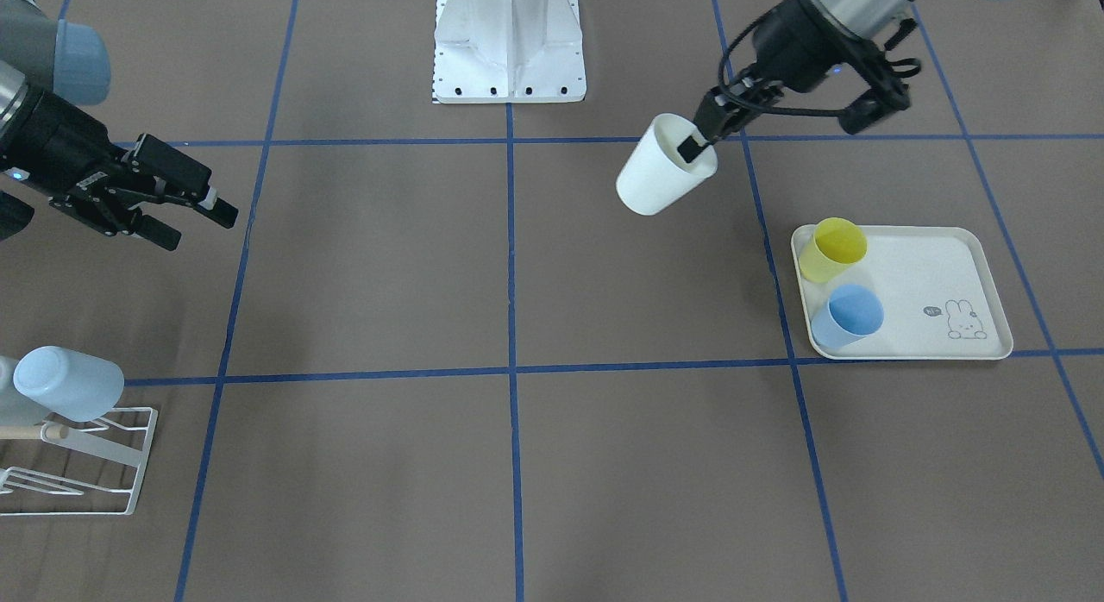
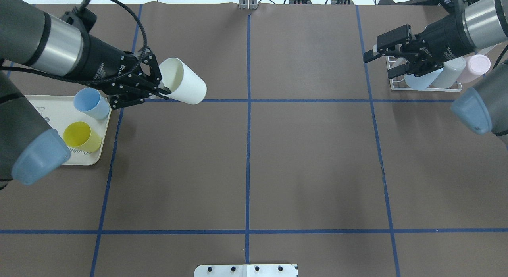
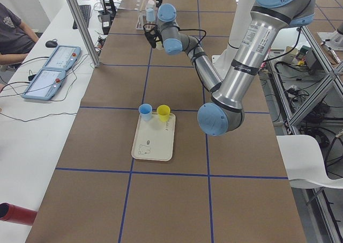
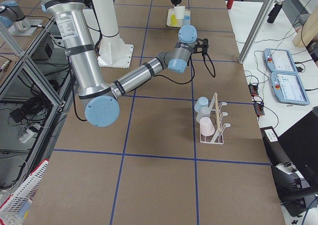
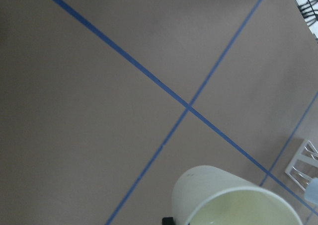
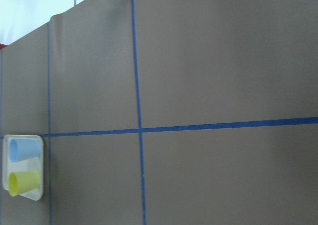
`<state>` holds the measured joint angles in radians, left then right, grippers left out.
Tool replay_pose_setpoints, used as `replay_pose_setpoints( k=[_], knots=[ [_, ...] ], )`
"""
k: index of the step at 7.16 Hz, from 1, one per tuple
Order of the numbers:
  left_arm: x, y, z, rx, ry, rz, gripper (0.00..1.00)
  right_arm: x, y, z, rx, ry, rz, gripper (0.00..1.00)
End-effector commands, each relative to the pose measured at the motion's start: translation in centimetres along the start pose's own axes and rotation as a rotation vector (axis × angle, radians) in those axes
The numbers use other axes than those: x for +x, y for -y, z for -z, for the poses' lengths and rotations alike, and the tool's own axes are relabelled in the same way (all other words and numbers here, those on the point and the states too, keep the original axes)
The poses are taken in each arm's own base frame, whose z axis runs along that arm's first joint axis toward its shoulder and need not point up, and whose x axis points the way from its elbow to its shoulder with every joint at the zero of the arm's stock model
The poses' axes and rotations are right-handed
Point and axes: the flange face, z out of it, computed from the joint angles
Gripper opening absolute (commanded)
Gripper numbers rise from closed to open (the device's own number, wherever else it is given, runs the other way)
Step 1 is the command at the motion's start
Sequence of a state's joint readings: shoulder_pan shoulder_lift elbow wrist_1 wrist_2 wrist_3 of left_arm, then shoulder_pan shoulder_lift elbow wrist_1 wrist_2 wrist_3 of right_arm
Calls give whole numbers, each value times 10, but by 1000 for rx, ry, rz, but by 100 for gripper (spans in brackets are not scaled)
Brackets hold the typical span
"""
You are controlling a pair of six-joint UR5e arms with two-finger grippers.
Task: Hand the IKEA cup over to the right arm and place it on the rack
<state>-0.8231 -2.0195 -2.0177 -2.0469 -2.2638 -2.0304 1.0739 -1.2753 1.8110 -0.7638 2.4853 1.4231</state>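
Handover in hand: left pincer (image 2: 158, 88) grips the rim of the tilted white IKEA cup (image 2: 184, 86) above the counter (image 2: 254, 158), far left, while the right pincer (image 2: 379, 66), jaws apart, hovers near the rack (image 2: 391, 85) far right, so both likely must meet mid-counter.

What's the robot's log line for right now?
left claw: shut on white cup, tilted | right claw: open, empty | handover: not yet done | tray: blue cup, yellow cup

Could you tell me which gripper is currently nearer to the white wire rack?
Right. The right gripper hangs close by the rack; the left gripper is across the table near the tray, shut on the white cup.
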Motion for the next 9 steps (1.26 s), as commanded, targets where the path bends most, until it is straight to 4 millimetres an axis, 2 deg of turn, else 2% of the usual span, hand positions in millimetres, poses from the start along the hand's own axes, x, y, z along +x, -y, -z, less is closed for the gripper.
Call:
replay_pose_setpoints(
  k=[1, 2, 3, 4, 6, 7, 8, 9],
  knots=[
    [-5, -52, -22, -195, -201, 141, 0, -20, -27, 6, -13, 170, 27, 98],
    [-8, -67, -31, -246, -309, 206, 0, -33, -40, 9, 4, 283, 21, 98],
    [-12, -86, -36, -306, -419, 265, 0, -39, -59, 1, 29, 433, -7, 98],
    [-15, -94, -37, -354, -493, 333, 0, -45, -76, -11, 32, 537, -11, 98],
    [-27, -81, -47, -498, -569, 513, 0, -49, -118, -42, 11, 729, 30, 98],
    [-29, -72, -49, -550, -610, 632, 0, -50, -131, -54, -11, 779, 33, 98],
    [-30, -76, -56, -569, -605, 661, 0, -70, -139, -62, -18, 853, -20, 98],
    [-29, -79, -52, -600, -616, 689, 0, -82, -143, -69, -23, 894, -51, 98]
  ],
)
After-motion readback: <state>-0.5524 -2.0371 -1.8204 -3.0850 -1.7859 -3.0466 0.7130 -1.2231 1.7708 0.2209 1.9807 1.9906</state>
